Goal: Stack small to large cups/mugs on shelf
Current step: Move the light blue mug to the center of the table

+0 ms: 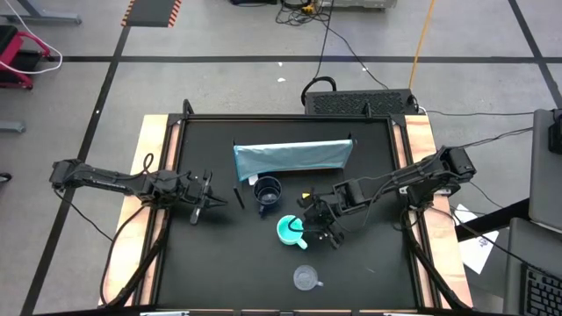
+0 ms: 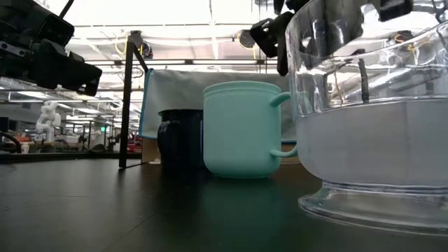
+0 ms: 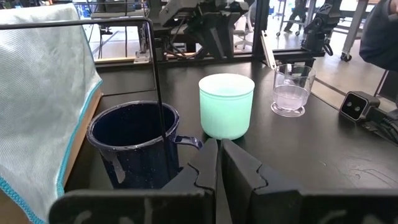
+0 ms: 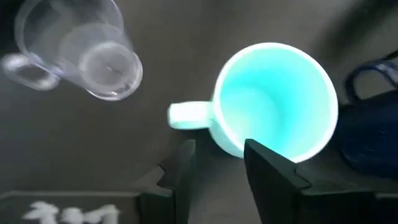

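High view: the right gripper [image 1: 318, 230], fingers parted, hovers just beside the bright turquoise handled mug [image 1: 289, 231], upright on the black desk [image 1: 369, 272]; the left gripper [image 1: 204, 199] waits closed, empty.

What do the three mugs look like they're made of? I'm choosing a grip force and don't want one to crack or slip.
Navy mug: probably enamelled metal, judging by its glossy dark surface with pale speckles and thin rim. Turquoise mug: likely plastic or matte-glazed ceramic, being opaque and evenly coloured with a soft sheen. Clear mug: glass or hard clear plastic, see-through with bright reflections and a thick base; I cannot tell which.
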Controlling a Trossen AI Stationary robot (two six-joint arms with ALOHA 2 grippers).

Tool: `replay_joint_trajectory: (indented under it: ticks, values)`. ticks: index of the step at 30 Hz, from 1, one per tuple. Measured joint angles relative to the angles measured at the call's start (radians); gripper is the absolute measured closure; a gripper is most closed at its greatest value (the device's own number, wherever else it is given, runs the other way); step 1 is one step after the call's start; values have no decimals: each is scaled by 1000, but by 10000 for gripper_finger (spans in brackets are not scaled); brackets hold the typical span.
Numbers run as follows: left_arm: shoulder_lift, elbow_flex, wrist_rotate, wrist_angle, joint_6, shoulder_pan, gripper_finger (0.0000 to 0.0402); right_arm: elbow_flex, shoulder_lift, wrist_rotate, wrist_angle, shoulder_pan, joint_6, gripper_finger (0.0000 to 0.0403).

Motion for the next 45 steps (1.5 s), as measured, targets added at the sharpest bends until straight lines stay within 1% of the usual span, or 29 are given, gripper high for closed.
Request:
replay_joint_trajectory:
  ticks: [4,10,14,19,24,32,45]
  values:
    - [0,0,0,-7,1,0,378,0,0,107,-27,0,-31,262]
    - [0,0,0,-8,4,0,378,0,13,136,-32,2,-117,262]
    - [0,0,0,-16,15,0,378,0,16,145,-25,14,-216,261]
    - [0,0,0,-21,14,0,378,0,16,242,5,46,-273,261]
    - [0,0,0,-22,19,0,378,0,30,245,45,58,-317,261]
    - [0,0,0,-38,29,0,378,-2,57,246,25,58,-360,261]
    - [0,0,0,-54,29,0,378,0,100,240,70,71,-438,262]
